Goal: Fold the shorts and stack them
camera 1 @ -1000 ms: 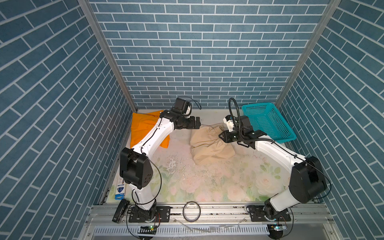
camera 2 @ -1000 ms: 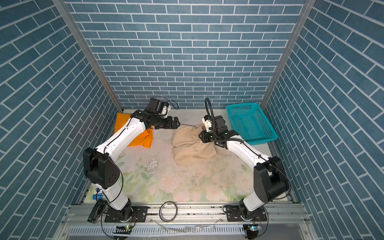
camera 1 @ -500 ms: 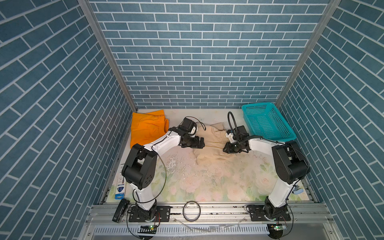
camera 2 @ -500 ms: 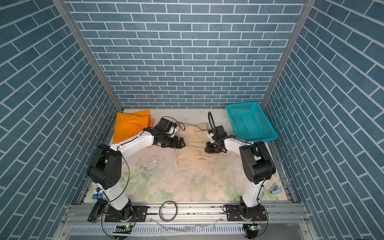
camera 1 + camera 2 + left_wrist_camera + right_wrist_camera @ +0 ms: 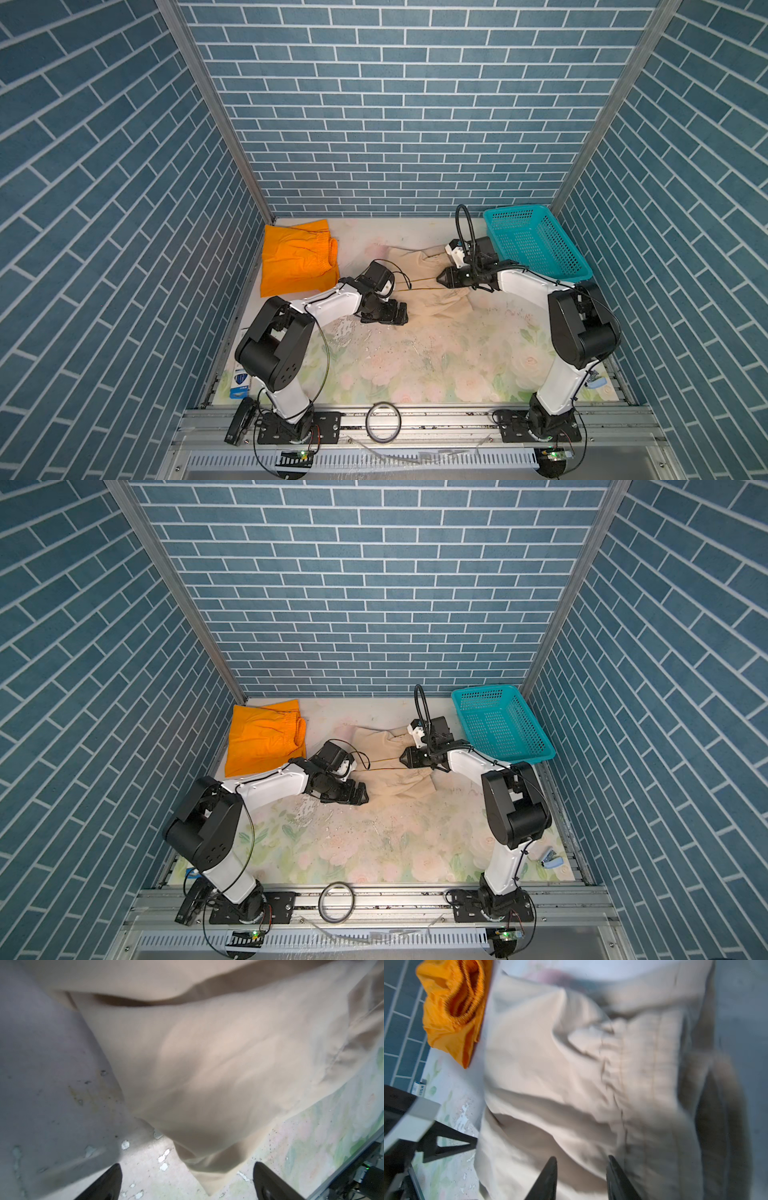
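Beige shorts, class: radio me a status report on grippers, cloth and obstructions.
Left gripper open beside beige shorts. Right gripper open above them. They lie rumpled, unfolded; orange shorts apart, unstacked. Left arm between the pairs.

Robot lab test cell: brick-print wall panels [image 5: 374, 124] enclosing 3 sides; alu posts [image 5: 215, 108] framing corners; alu rail [image 5: 436, 422] w/ bolted arm mounts [image 5: 297, 434] running along front; floral mat [image 5: 415, 365] covering bench; controller board [image 5: 297, 458] glowing.
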Motion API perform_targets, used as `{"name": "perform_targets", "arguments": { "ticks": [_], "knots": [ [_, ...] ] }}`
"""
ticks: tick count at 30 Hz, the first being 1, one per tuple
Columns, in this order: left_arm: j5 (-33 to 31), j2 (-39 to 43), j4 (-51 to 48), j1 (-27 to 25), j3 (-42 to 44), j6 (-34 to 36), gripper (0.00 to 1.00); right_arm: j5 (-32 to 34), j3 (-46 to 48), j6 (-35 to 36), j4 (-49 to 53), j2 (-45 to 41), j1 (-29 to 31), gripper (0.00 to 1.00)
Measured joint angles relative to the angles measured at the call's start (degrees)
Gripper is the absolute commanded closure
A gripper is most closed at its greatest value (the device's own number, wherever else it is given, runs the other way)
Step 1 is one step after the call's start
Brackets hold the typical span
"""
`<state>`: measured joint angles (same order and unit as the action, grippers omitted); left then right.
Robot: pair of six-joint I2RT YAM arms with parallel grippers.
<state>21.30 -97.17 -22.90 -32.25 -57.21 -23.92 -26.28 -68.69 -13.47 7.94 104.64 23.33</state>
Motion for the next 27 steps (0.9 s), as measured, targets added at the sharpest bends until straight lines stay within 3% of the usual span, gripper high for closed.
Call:
{"name": "perform_targets", "arguments": {
  "ticks": [5,11,14,16,24,25,27],
  "knots": [
    [3.0,0.0,5.7,0.0,2.7,-3.0,0.17,-2.4,-7.1,0.4,-2.0,6.0,0.0,0.61],
    [4.2,0.0,8.7,-0.1,3.3,-4.6,0.59,-3.5,-16.4,1.6,-2.2,16.2,-0.4,0.64],
    [4.1,0.0,9.1,-0.2,3.7,-4.5,0.76,-3.6,-20.5,1.9,-1.4,20.3,-1.2,0.65],
    [4.0,0.0,9.4,-0.2,4.5,-4.7,0.82,-3.8,-23.6,1.9,-0.9,22.9,-2.2,0.65],
    [3.4,-0.2,10.5,-0.8,6.1,-5.2,0.95,-4.0,-27.3,-0.2,0.8,26.9,-4.5,0.63],
    [3.3,-0.2,10.6,-1.0,6.1,-5.2,0.94,-4.0,-26.5,-0.3,0.3,26.8,-4.6,0.62],
    [3.0,-0.2,10.5,-1.2,6.1,-5.6,0.76,-4.0,-24.7,-0.7,-1.2,26.7,-4.6,0.6]
  ]
}}
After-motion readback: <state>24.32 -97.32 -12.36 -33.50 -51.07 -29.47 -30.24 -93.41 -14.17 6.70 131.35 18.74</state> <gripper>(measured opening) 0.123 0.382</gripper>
